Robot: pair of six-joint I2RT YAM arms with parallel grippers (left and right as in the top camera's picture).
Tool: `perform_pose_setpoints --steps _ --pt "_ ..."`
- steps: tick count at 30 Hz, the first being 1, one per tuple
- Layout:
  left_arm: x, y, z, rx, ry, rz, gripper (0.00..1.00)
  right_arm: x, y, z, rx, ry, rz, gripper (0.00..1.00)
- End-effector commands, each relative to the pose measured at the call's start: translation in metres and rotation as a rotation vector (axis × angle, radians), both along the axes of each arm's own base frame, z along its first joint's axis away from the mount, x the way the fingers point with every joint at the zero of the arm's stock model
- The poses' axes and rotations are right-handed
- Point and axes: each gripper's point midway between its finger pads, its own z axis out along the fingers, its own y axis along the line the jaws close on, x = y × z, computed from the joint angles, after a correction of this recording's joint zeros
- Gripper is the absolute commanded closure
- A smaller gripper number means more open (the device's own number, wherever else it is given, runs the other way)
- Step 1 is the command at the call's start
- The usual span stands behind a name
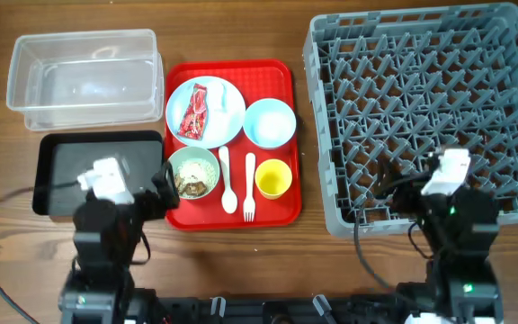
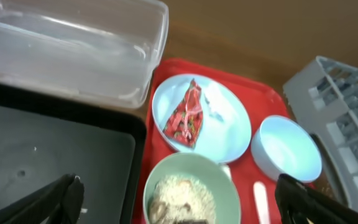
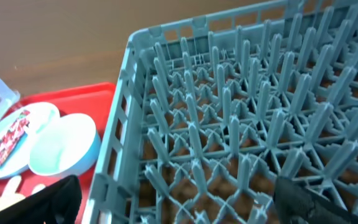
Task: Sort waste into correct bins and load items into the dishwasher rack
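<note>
A red-and-white snack wrapper and a small white scrap lie on the pale blue plate on the red tray. The pale green bowl holds beige-brown food scraps. A pale blue bowl, yellow cup, white spoon and fork sit on the tray too. The clear tub and black tray are at the left. The grey rack is at the right. My left gripper is open just left of the green bowl. My right gripper is open over the rack's front left corner.
The red serving tray lies between the bins and the rack. Cables run along the table's front edge near both arm bases. Bare wooden table shows at the back.
</note>
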Motion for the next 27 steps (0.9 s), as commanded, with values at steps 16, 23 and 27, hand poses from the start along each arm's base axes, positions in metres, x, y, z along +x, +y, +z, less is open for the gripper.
perform_pose_setpoints --steps 16,23,27 --pt "0.148 -0.044 0.041 0.12 0.276 -0.169 0.03 0.018 0.001 0.006 0.013 0.257 0.016 0.0" --pt "0.195 -0.084 -0.059 0.259 0.422 -0.315 0.13 0.018 0.001 0.006 0.013 0.257 0.016 0.0" --pt "0.194 -0.075 -0.115 0.303 0.552 -0.29 0.15 0.018 0.001 0.006 0.013 0.257 0.016 0.0"
